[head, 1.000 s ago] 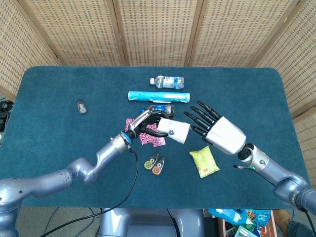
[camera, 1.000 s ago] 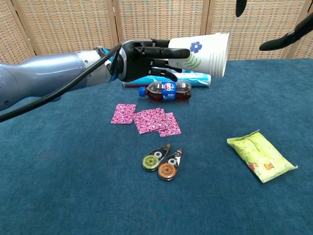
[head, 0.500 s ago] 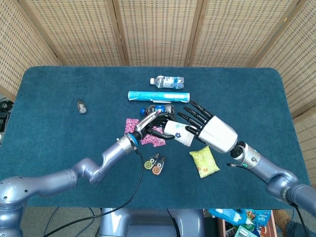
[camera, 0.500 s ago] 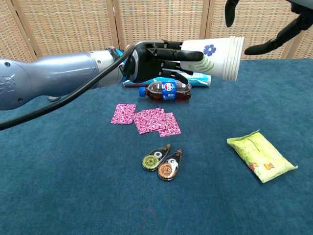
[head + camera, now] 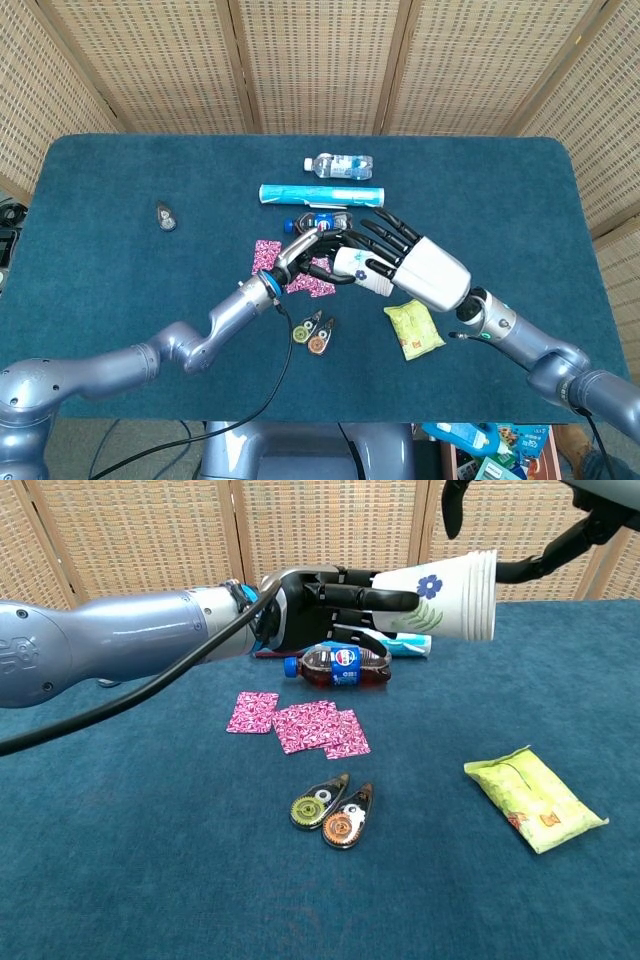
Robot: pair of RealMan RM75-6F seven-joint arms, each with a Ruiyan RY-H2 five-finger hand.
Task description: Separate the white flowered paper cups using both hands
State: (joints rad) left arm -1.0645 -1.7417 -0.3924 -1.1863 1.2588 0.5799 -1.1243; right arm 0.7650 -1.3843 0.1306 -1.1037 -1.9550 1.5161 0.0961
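Observation:
A stack of white paper cups (image 5: 358,268) with a blue flower and green leaves lies on its side in the air above the table's middle. My left hand (image 5: 312,250) grips the narrow bottom end of the stack (image 5: 445,585), fingers wrapped around it (image 5: 320,600). My right hand (image 5: 420,270) faces the open rim end with its fingers spread over and around the rim. In the chest view only its dark fingers (image 5: 545,560) show at the top right, one just beside the rim. I cannot see any of them closed on the cups.
A cola bottle (image 5: 340,667) and a teal tube box (image 5: 322,194) lie under the hands, with a water bottle (image 5: 338,165) behind them. Pink squares (image 5: 305,725), two tape dispensers (image 5: 333,813) and a yellow-green packet (image 5: 533,798) lie nearer the front. At the far left sits a small dark object (image 5: 166,215).
My right hand has come in toward the cups until its spread fingers reach the rim. The left hand has carried the stack slightly to the right.

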